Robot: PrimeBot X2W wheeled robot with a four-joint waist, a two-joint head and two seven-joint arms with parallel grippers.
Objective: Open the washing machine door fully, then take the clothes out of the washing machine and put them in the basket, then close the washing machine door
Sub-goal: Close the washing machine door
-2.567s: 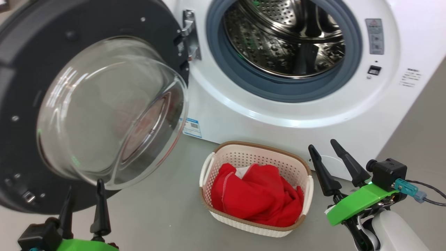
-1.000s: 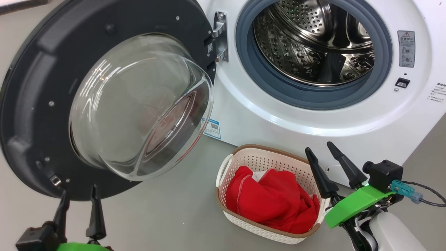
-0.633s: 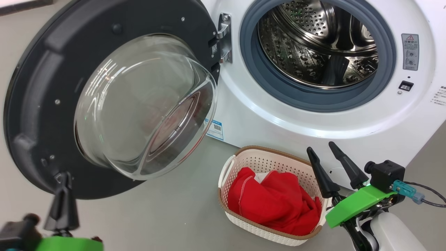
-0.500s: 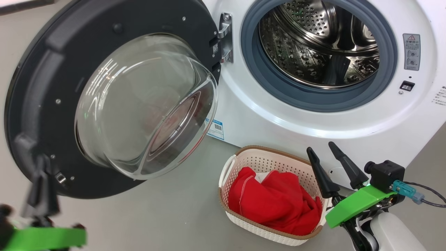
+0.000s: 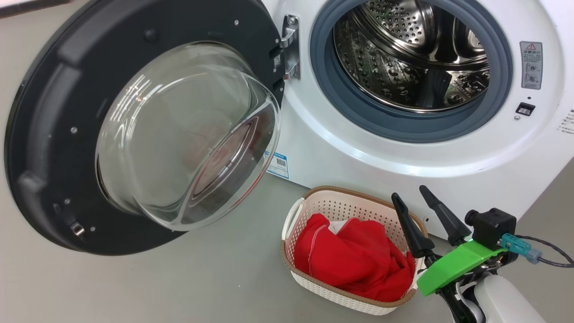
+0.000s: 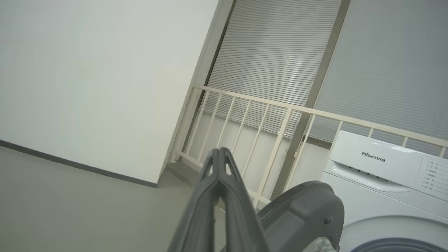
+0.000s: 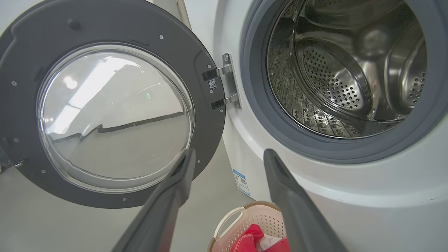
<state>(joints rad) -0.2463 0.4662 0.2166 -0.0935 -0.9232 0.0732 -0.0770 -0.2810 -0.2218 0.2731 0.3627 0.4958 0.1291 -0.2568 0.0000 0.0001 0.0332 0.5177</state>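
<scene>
The washing machine door [image 5: 54,112] stands swung out to the left, its glass bowl [image 5: 179,134] bulging toward me. The white washing machine [image 5: 381,161] shows a bare steel drum [image 5: 403,58]. In front of it, the basket [image 5: 341,193] sits on the floor with the red clothes [image 5: 354,260] inside. My right gripper [image 5: 409,193] hovers open and empty over the basket's right end; its wrist view shows the gripper [image 7: 230,154], door [image 7: 115,105] and basket [image 7: 245,224]. My left gripper [image 6: 218,152] is shut on nothing, left of the door's outer edge [image 6: 301,210].
Grey floor [image 5: 179,278] spreads below the door and left of the basket. A cream railing [image 6: 266,115] and a pale wall [image 6: 87,70] stand behind the machine. The door hinge [image 5: 290,45] sits on the opening's left side. A cable [image 5: 547,251] trails from my right wrist.
My left gripper has shut and swung left, out of the head view's lower left corner. The right gripper, door, basket and clothes have stayed put.
</scene>
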